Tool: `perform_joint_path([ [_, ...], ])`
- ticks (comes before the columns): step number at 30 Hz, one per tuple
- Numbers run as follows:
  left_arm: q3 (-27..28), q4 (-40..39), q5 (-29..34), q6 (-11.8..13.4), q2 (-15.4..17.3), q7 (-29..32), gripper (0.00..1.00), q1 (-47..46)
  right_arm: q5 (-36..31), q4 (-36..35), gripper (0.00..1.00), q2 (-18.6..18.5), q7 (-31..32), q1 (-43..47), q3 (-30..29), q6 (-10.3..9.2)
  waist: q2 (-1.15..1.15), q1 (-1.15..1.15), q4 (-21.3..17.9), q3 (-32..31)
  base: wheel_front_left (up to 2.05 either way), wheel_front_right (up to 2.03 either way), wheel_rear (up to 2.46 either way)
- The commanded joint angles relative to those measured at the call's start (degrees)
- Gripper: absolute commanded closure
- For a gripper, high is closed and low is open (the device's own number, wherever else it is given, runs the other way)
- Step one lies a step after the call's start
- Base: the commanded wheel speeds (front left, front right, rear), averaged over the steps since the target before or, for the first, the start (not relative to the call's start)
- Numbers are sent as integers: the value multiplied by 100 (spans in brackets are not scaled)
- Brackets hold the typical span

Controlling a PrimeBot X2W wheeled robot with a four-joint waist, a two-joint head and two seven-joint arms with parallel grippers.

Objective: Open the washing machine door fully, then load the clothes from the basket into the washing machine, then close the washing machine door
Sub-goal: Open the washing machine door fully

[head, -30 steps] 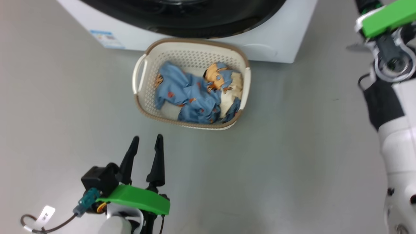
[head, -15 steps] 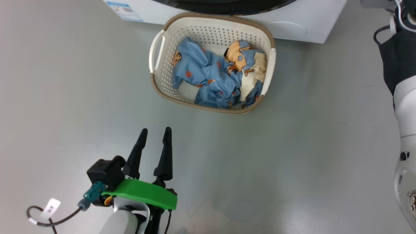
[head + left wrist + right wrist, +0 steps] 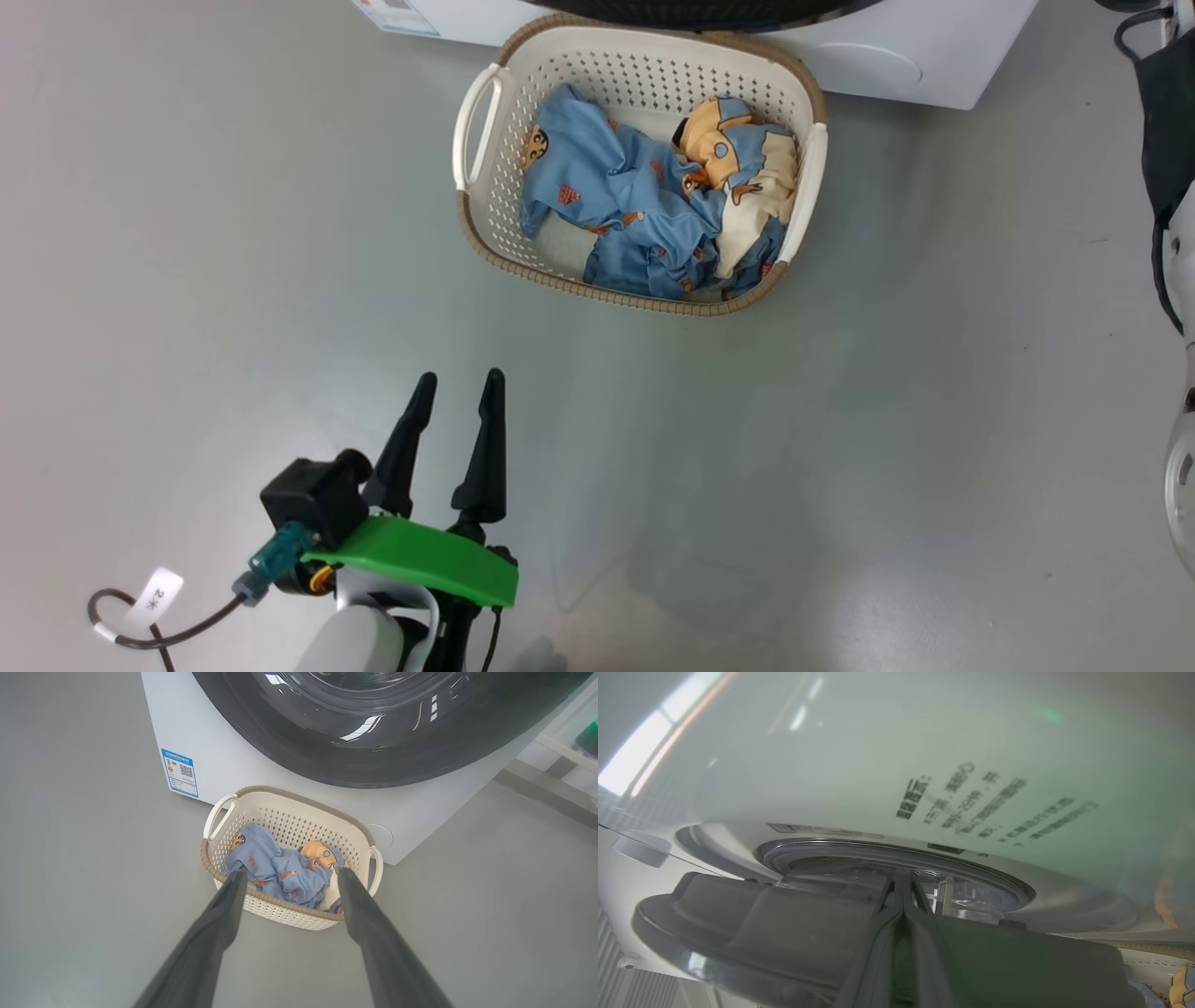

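Note:
The cream basket (image 3: 644, 301) stands on the floor against the foot of the white washing machine (image 3: 896, 65), with the blue and cream clothes (image 3: 616, 205) heaped inside. My left gripper (image 3: 461, 378) hovers open over bare floor, short of the basket, holding nothing. Looking along its fingers in the left wrist view, the basket (image 3: 289, 795) and clothes (image 3: 275, 870) lie ahead, below the glossy black washing machine door (image 3: 373, 732). My right gripper (image 3: 903, 882) is shut, its fingers pressed together against the door's dark grey inner face (image 3: 752, 924), which stands off the machine's front.
Grey floor lies open in front of the basket and to its sides. My right arm's pale and black forearm (image 3: 1178, 233) runs along the right edge. A blue label (image 3: 180, 772) marks the machine's lower corner. A white frame (image 3: 560, 751) stands beside the machine.
The head camera has moved, so the basket and machine now sit higher and further right in its picture. The left gripper stays open and empty.

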Motion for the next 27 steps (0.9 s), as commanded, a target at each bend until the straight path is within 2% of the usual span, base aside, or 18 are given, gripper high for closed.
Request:
perform_joint_path([
  [1,162,-100,-32,45,110,-37,0,-70,96,-69,100,324,190,-141,87,10,0,0,18,16,0,0,0],
  [18,182,-150,-91,68,110,-37,0,-120,180,172,100,289,585,-302,238,10,0,0,76,58,0,0,0],
  [27,214,-93,-75,80,110,-37,0,-104,280,136,100,309,806,14,316,10,0,0,46,-115,0,0,0],
])
